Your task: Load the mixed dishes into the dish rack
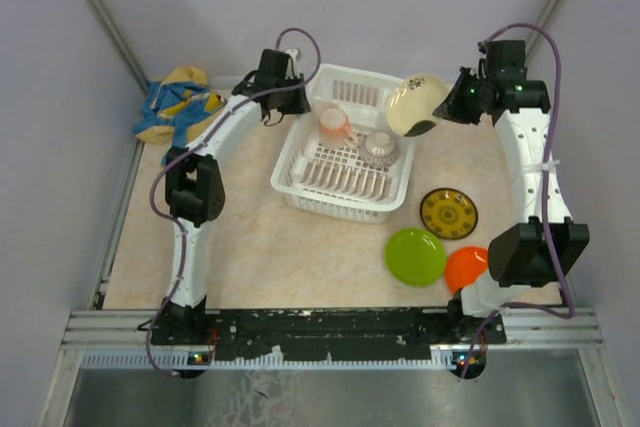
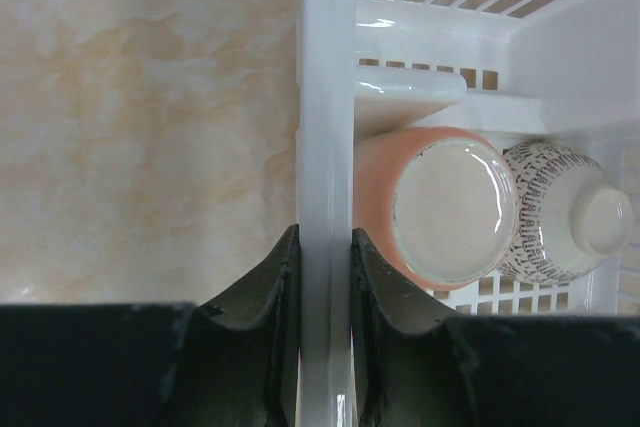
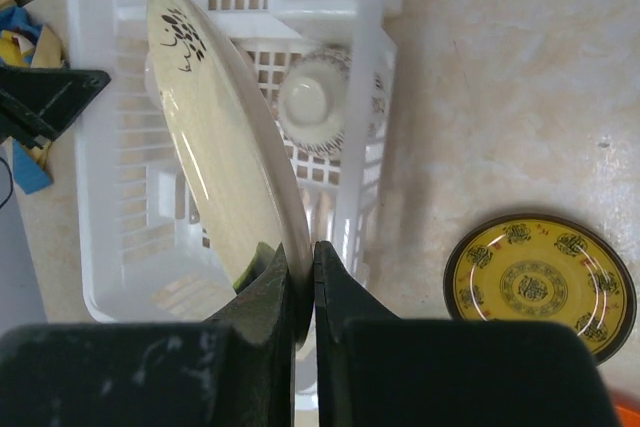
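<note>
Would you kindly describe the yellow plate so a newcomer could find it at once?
Find the white dish rack in the middle of the table. Three plates lie flat to its right; the yellow plate is the one farthest from the arms' bases. Unlike the plain lime-green plate and orange plate, it has a dark rim and dark ornaments.

Blue-yellow cloth [image 1: 178,104] bunched at table [image 1: 250,247] far-left corner.
</note>
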